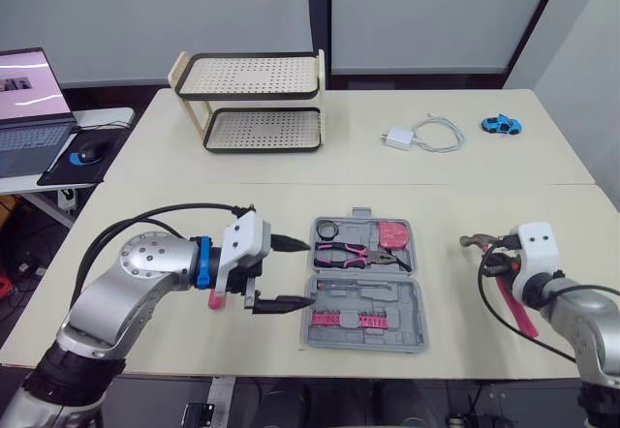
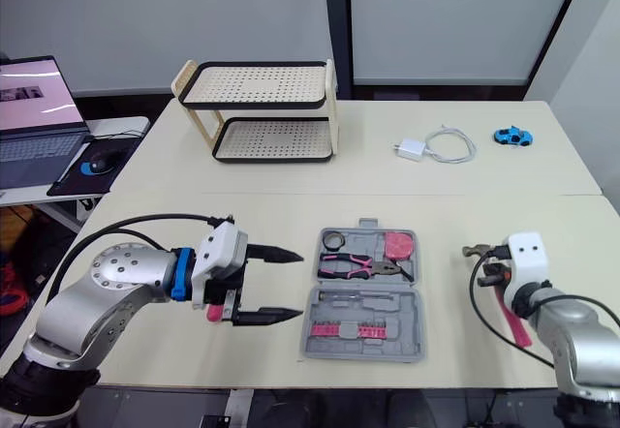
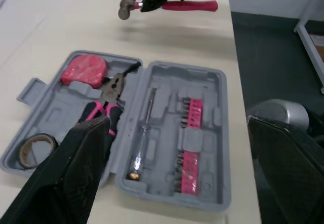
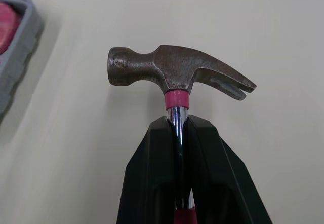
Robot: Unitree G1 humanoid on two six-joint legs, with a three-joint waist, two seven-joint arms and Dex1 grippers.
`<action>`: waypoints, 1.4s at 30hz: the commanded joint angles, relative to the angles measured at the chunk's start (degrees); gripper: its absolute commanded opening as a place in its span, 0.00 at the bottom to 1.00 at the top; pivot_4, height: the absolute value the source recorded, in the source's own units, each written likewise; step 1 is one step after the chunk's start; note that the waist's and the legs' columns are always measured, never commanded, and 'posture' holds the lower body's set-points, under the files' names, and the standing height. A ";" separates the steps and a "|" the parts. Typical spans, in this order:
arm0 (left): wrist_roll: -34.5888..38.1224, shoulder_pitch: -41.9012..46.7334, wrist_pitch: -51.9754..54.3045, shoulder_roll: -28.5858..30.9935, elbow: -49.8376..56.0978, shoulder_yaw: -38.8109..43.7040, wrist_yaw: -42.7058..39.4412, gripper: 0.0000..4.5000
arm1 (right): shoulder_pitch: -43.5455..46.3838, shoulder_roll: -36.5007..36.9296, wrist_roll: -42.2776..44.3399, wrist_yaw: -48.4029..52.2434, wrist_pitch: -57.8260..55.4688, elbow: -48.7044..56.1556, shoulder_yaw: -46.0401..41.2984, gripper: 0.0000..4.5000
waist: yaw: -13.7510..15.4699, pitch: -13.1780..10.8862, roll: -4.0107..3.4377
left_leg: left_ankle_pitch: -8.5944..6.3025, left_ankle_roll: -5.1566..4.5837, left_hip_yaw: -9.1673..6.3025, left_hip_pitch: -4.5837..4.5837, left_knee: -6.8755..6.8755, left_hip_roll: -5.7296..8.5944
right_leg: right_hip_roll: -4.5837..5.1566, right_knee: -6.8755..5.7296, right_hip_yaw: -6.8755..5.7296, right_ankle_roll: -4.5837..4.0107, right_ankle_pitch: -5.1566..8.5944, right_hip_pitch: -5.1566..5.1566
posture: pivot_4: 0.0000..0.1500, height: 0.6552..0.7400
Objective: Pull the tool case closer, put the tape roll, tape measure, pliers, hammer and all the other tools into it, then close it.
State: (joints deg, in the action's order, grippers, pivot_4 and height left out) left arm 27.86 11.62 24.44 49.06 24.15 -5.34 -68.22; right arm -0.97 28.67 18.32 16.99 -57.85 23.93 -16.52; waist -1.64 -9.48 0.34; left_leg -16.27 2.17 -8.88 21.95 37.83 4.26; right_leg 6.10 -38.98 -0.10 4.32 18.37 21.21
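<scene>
Here, hammer (image 4: 177, 74) shaft pinched between right gripper (image 4: 177, 125) fingers (image 4: 205, 145), apparently airborne.

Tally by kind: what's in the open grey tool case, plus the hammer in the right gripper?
dark tape roll: 1
pink tape measure: 1
pink-handled pliers: 1
steel screwdriver shaft: 1
pink bit strips: 2
pink-handled claw hammer, held in right gripper: 1
Total: 7
</scene>
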 commanded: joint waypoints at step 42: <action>-1.48 -2.29 -4.82 -0.63 1.69 0.65 0.20 1.00 | -7.19 -15.24 -6.26 -10.56 9.87 1.75 5.80 0.33 | -0.07 0.01 -0.03 | -0.02 -0.03 0.04 -0.09 -0.02 0.01 | -0.05 -0.04 0.16 0.00 0.00 0.04 | 1.00 1.00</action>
State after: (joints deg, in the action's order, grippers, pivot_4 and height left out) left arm 26.40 9.31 20.71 48.56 24.93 -5.32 -68.14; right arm -7.91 13.37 12.13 6.89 -48.19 24.89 -9.91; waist -1.70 -9.48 0.31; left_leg -16.28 2.14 -8.84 21.86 37.80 4.27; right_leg 6.05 -39.02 0.07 4.32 18.37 21.24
